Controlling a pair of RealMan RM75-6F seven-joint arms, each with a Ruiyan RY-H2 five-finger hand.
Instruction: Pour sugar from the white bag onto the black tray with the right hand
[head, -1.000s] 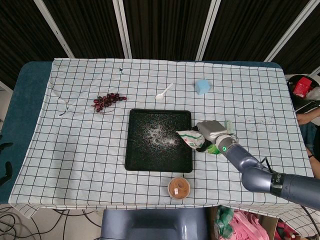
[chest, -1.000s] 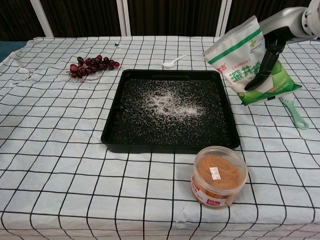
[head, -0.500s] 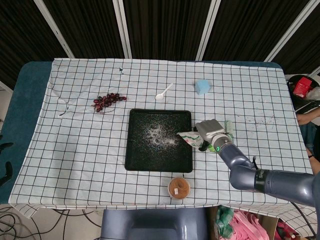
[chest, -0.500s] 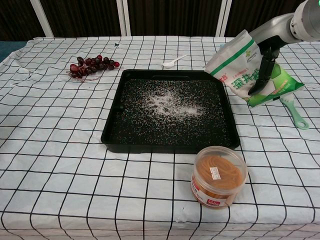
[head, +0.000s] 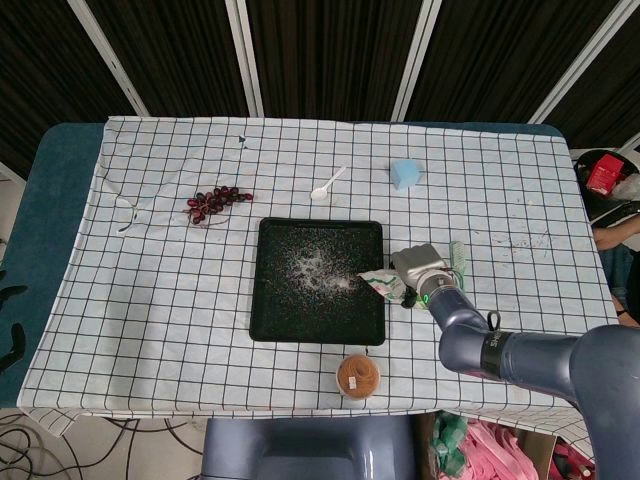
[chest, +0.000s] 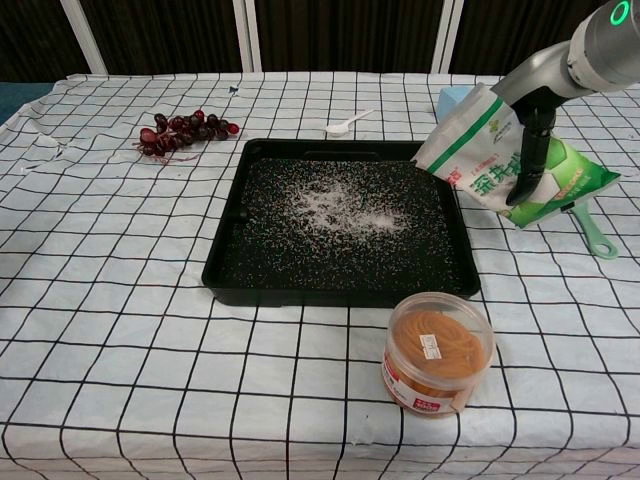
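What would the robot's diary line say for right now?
right hand holds white sugar bag tilted | bag mouth at right rim of black tray | sugar scattered on tray | left hand partly in view

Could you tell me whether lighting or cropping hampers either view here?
Head view: even light, sharp; the right hand hides much of the white sugar bag. Chest view: soft shadows, the glossy black tray shows no strong glare; the right arm is cropped by the frame's edge.

The right robot hand (chest: 530, 140) is clamped on something, its arm reaching in from the right.
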